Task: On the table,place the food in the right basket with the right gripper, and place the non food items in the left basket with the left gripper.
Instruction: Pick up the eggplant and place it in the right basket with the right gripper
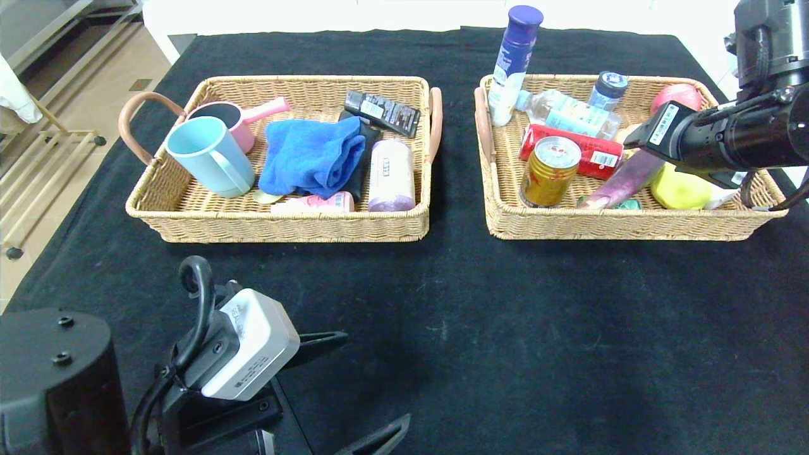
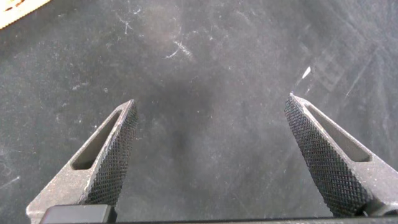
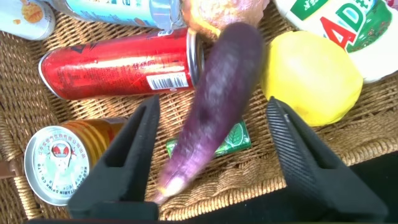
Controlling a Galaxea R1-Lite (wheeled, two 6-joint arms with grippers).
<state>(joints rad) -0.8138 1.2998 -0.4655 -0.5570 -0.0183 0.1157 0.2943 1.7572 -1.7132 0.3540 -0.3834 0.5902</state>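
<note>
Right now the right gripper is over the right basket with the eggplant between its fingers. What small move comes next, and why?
Probably lift the right gripper straight up, clear of the right basket. Its jaws stand apart from the eggplant, which already lies among the red can and lemon. The left gripper stays parked, open above bare table.

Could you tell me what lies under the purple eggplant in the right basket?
A green packet shows partly beneath the eggplant, on the basket's weave; the rest of it is covered.
</note>
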